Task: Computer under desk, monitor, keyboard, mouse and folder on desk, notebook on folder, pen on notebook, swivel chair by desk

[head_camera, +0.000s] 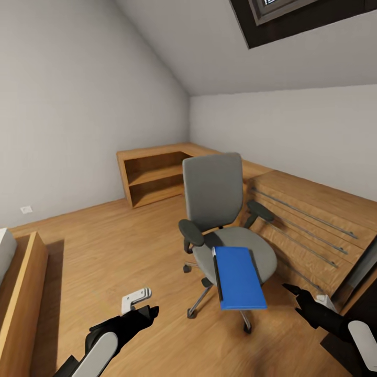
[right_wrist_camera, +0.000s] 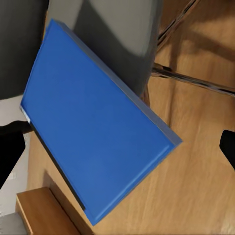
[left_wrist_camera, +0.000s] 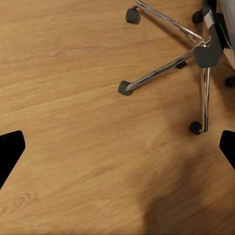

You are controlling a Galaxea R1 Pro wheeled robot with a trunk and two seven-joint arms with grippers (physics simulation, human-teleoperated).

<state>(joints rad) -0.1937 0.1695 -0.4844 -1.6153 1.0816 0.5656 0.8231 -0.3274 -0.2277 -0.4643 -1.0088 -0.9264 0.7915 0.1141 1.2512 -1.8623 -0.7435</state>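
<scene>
Folder blue, flat on chair seat, front end jutting past seat's front edge; dark strip along its left edge, too thin to identify. No writing legible anywhere. Chair on wood floor, beside light-wood chest. Left gripper and right gripper low, both spread wide, empty. Right forearm cut off by frame edge.
</scene>
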